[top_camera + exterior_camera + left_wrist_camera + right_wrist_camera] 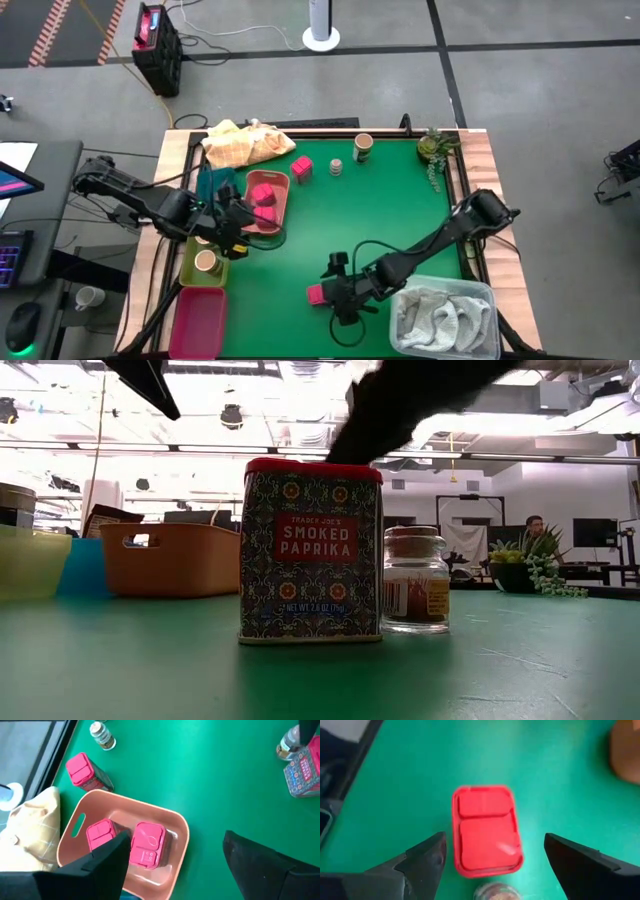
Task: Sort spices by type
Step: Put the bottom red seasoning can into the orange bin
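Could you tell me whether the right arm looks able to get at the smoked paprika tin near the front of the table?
Probably yes: the right gripper hangs right above the paprika tin, fingers open wider than its lid. Only the small glass jar stands close beside it.

We see two paprika tins in tray at table's left. Third tin stands behind tray, small jar just right of it, cup farther right. Cloth lies behind tray. We note fourth tin at front, jar beside it. Another cup sits in front-left tray.
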`<state>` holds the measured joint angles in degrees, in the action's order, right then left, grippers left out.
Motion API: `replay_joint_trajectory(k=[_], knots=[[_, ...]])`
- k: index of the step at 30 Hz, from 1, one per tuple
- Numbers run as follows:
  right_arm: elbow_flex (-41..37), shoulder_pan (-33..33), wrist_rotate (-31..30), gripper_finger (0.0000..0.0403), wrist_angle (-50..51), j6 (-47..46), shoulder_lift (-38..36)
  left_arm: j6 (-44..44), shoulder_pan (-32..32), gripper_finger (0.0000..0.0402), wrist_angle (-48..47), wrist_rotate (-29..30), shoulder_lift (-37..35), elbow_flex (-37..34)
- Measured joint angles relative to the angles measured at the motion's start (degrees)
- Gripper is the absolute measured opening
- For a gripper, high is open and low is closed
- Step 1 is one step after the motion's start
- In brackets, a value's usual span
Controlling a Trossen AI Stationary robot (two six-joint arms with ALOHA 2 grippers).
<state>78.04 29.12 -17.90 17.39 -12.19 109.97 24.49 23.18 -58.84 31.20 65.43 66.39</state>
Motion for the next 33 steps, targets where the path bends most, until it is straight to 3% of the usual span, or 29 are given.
replay_joint_trajectory(k=[6, 18, 22, 28, 30, 33], knots=[[-0.10, -1.14, 3.16, 0.0345, 0.48, 0.23, 3.03, 0.21, 0.00, 0.0304, -0.50, -0.04, 0.07, -0.02], [-0.13, -5.09, 2.99, 0.0176, -0.42, 6.22, 2.56, -0.82, 1.51, 0.0304, 4.09, -0.46, 0.33, -0.13], [-0.13, -8.55, 2.51, 0.0148, -2.70, 9.14, 2.56, -2.26, 1.64, 0.0304, 10.82, -0.42, 0.26, -1.92], [-0.13, -13.32, 2.78, 0.0099, -2.99, 11.13, 2.52, -1.23, 0.96, 0.0304, 11.36, -0.47, 1.31, -3.88], [-0.13, -14.09, 3.25, 0.0092, -1.44, 11.17, 2.52, 1.31, 0.96, 0.0304, 10.48, -1.71, 1.29, -4.13], [-0.13, -14.15, 3.62, 0.0095, -0.73, 11.22, 2.52, 4.18, 1.21, 0.0304, 11.55, -8.10, 1.10, -4.64]])
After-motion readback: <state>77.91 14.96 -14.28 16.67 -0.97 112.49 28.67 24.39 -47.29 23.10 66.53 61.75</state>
